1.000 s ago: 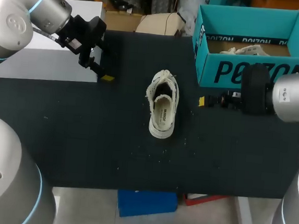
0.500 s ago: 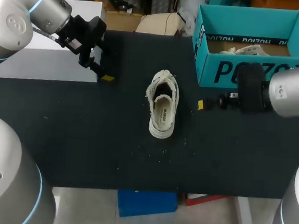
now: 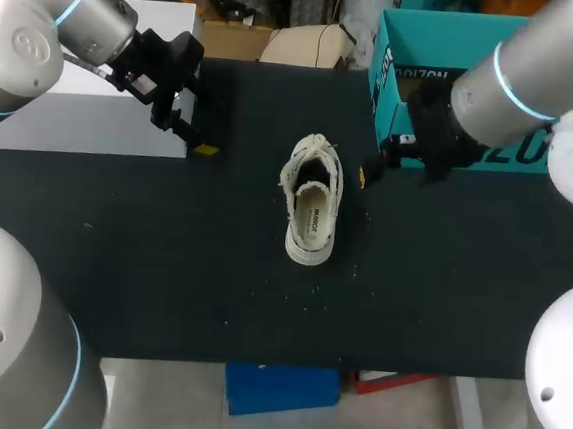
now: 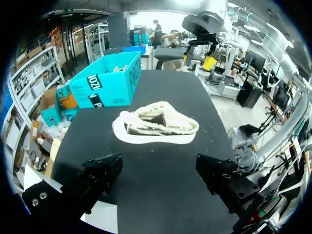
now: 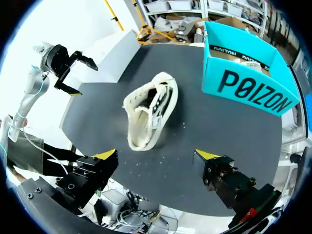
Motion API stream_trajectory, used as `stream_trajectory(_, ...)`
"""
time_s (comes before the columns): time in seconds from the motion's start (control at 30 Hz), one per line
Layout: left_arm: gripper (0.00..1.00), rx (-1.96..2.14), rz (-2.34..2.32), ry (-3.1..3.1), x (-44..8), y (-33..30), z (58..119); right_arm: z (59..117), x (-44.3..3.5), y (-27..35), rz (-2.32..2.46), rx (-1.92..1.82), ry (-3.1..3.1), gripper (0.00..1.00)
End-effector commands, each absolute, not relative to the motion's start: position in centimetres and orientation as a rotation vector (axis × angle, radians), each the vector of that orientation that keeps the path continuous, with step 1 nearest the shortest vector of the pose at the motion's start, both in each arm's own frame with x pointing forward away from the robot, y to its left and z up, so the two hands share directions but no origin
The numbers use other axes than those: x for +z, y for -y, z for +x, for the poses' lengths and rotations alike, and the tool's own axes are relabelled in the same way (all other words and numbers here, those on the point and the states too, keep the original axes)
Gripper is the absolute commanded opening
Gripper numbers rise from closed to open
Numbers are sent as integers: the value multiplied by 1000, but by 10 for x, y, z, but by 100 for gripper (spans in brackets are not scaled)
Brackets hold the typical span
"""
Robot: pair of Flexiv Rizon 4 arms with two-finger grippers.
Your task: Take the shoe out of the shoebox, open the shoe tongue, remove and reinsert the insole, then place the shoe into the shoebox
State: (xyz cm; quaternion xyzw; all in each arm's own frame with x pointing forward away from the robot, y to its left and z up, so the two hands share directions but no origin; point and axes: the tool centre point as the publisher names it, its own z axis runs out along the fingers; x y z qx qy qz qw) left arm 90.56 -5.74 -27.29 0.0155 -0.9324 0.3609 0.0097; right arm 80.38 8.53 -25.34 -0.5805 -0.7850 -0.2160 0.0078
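Sitting upright near the middle of the dark, matte table (image 3: 162,264), the shoe (image 3: 312,209) is already out of the shoebox (image 3: 433,27) and has not shifted over the last second. What has changed is the right arm: it has swung in from the front of the shoebox, so the right gripper (image 3: 364,174) now hangs just beside the shoe's far half, apart from it, its fingers spread wide with nothing between them. That reads as the approach for opening the shoe up, though I cannot tell how far that step already stands. The shoe is a pale cream knit, soft and slumping, with loose fuzzy laces (image 3: 313,145) round a dark opening, a flat insole (image 3: 309,219) showing inside and a smoother white sole (image 3: 308,258) below. Farther off to the left, the left gripper (image 3: 195,136) has kept its place well apart from the shoe, also spread and empty. At the far right edge stands the shoebox, stiff teal cardboard with straight walls and no lid, with the other pale shoe (image 5: 246,52) inside.
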Motion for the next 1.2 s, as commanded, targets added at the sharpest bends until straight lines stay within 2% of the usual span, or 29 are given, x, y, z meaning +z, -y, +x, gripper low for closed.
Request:
stream_trajectory(0.03, 100, 1126, 50, 2915, -274, 58, 905, 821, -251, -99, -1885, -423, 2519, 100)
stream_trajectory(0.2, 100, 1126, 50, 2915, -274, 58, 905, 821, -251, -99, -1885, -423, 2519, 100)
stream_trajectory(0.57, 100, 1126, 50, 2915, -274, 58, 905, 854, -288, -144, -1942, -291, 2430, 100)
stream_trajectory(0.6, 100, 1126, 50, 2915, -274, 58, 905, 858, -290, -147, -1943, -280, 2437, 97)
stream_trajectory(0.63, 100, 1126, 50, 2915, -274, 58, 905, 862, -292, -149, -1943, -262, 2440, 81)
stream_trajectory(0.8, 100, 1126, 50, 2915, -274, 58, 905, 879, -305, -156, -1954, -215, 2449, 73)
stream_trajectory(0.87, 100, 1126, 50, 2915, -274, 58, 905, 883, -309, -155, -1960, -192, 2455, 65)
stream_trajectory(0.93, 100, 1126, 50, 2915, -274, 58, 905, 886, -312, -155, -1975, -163, 2447, 49)
stream_trajectory(1.0, 100, 1126, 50, 2915, -274, 58, 905, 887, -317, -152, -2001, -130, 2421, 52)
stream_trajectory(1.13, 100, 1126, 50, 2915, -274, 58, 905, 889, -324, -153, -2025, -105, 2406, 48)
stream_trajectory(1.2, 100, 1126, 50, 2915, -274, 58, 905, 890, -331, -153, -2030, -108, 2398, 49)
